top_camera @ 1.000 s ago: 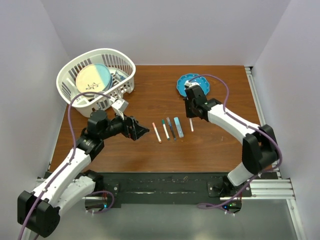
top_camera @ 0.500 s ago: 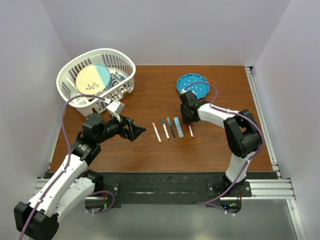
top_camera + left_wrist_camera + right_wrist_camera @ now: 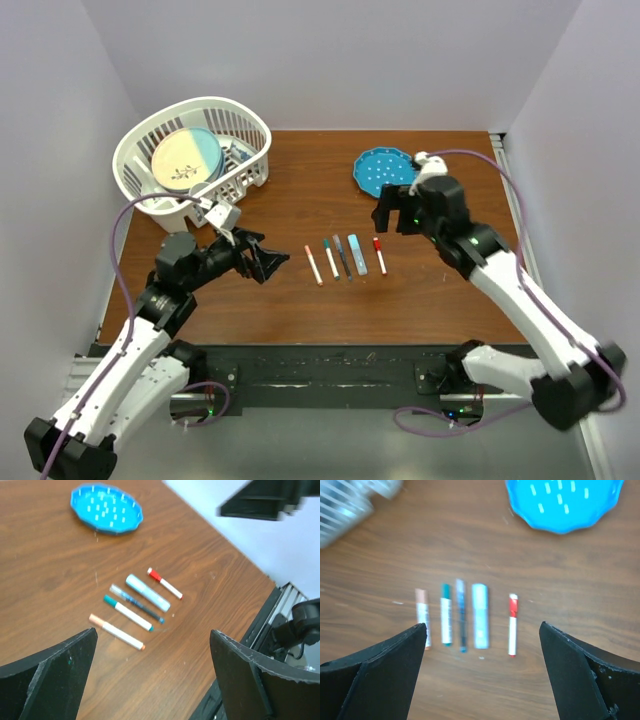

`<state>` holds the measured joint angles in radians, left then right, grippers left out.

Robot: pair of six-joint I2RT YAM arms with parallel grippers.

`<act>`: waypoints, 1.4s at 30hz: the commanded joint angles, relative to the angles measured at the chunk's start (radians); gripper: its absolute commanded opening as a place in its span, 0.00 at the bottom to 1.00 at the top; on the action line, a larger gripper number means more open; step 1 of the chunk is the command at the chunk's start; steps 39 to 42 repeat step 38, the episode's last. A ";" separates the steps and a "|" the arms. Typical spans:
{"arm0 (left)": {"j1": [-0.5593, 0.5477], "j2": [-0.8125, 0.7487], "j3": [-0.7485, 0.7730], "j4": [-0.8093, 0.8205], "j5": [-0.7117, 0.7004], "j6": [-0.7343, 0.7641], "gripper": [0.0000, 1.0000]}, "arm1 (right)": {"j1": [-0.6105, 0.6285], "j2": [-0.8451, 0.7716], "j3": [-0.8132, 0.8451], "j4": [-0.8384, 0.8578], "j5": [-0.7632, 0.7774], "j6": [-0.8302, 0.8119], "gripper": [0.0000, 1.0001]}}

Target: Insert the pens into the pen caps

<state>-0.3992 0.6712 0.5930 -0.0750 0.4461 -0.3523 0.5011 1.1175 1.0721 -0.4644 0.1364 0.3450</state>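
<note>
Left gripper (image 3: 266,262): black two-finger pincer, fingers spread, holding nothing; it hovers just left of the pen row, as it did a second ago.
White slatted plastic basket (image 3: 243,178): far left corner of the brown wooden table (image 3: 440,290); holds a round yellow-and-light-blue plate (image 3: 185,158); unchanged.
Salmon-tipped white pen (image 3: 313,265): left end of the row, lying flat, unmoved.
Green-tipped white pen (image 3: 331,258): just beside the salmon one, unmoved.
Thin dark blue pen (image 3: 343,256): middle of the row, unmoved.
Thicker light blue pen (image 3: 357,254): fourth in the row, unmoved.
Red-capped white pen (image 3: 379,254): the new item. A second ago it was pinched upright in the right pincer over this spot. It now lies flat at the right end of the row, red end pointing away from the arms, just beside the light blue pen but not touching it.
Round blue plastic dish with white studs (image 3: 385,170): far side of the table, beyond the row; unchanged.
Right gripper (image 3: 394,214): black two-finger pincer, fingers now spread wide and empty; it has let go and lifted up and back toward the dish.
Meaning for the task: five pens lie side by side and no loose cap shows on the table. By that count the capping looks finished or very nearly so.
</note>
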 commanded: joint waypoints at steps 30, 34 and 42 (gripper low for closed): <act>0.007 -0.035 -0.041 0.213 0.031 -0.116 1.00 | -0.001 -0.441 -0.181 -0.025 -0.189 0.143 0.99; 0.005 -0.035 -0.039 0.213 0.029 -0.113 1.00 | -0.001 -0.432 -0.179 -0.028 -0.192 0.146 0.99; 0.007 -0.033 -0.030 0.207 0.028 -0.105 1.00 | -0.001 -0.436 -0.188 -0.019 -0.207 0.144 0.99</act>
